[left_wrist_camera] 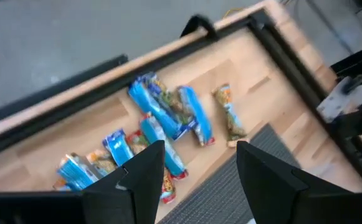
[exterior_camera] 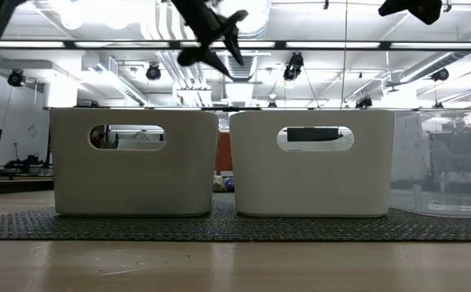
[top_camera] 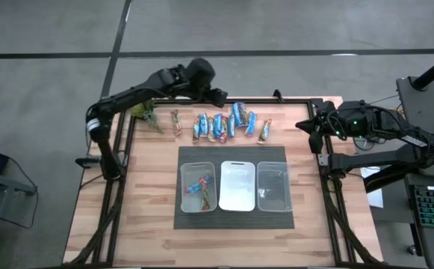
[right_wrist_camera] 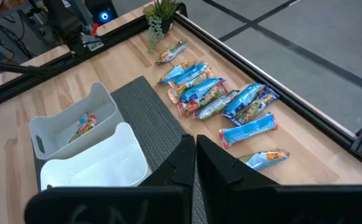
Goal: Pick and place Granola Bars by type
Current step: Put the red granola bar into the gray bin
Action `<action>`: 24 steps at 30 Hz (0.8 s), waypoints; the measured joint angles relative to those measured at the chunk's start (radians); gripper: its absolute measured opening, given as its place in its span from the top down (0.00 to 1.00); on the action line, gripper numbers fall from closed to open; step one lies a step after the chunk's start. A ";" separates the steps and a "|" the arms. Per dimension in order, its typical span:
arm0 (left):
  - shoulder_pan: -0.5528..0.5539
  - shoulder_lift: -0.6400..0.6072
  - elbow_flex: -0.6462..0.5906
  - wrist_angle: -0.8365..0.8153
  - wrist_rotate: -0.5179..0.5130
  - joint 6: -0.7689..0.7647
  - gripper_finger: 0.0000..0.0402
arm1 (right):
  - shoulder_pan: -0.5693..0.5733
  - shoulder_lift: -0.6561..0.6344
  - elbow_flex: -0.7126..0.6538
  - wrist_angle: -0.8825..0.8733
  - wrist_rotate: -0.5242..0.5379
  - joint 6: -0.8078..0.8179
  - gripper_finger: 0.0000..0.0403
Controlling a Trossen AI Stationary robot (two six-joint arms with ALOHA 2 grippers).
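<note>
The left gripper [left_wrist_camera: 193,177] has its two dark fingers [left_wrist_camera: 144,180] spread apart with nothing between them, held in the air above the far edge of the table [top_camera: 149,217], over the left part of the row of Granola Bars [top_camera: 220,125]. The right gripper [right_wrist_camera: 193,163] has its fingers pressed together on nothing and waits at the far right corner of the table, near the frame there. The bars lie in a loose line along the far edge, between a small green plant [top_camera: 146,113] at the left and the right arm's corner. Most of them have their long axes running roughly near to far, each a little tilted, and several in the middle overlap or touch. One brownish bar [top_camera: 175,121] lies apart at the left end just beside the plant, and another tan one [top_camera: 265,130] lies alone at the right end. The rest are mixed, many blue and several brownish, green or red. Any printing on the wrappers is too small to read. Nearer, on a dark mat [top_camera: 194,220], three bins stand side by side: the left bin [top_camera: 183,187] holds one blue-and-red bar and one brownish bar, lying slanted; the middle bin [top_camera: 237,205] and the clear right bin [top_camera: 273,203] show no bars.
</note>
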 joint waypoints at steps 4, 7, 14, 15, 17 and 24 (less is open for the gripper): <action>-0.001 0.060 0.000 -0.024 0.034 -0.034 0.55 | 0.000 0.000 0.000 0.000 0.000 0.000 0.98; -0.004 0.098 0.000 -0.033 0.044 -0.059 0.55 | 0.000 0.000 0.000 0.000 0.000 0.000 0.98; -0.011 0.172 0.000 -0.031 0.044 -0.092 0.55 | 0.000 0.000 0.000 -0.001 0.001 0.000 0.98; -0.012 0.183 0.000 -0.029 0.044 -0.099 0.55 | 0.000 0.000 0.000 -0.002 0.001 0.000 0.98; -0.013 0.200 0.000 -0.023 0.044 -0.112 0.55 | 0.000 0.000 0.000 -0.002 0.001 0.002 0.98; -0.035 0.265 -0.002 -0.014 0.043 -0.139 0.55 | 0.000 0.000 0.000 -0.003 0.001 0.009 0.98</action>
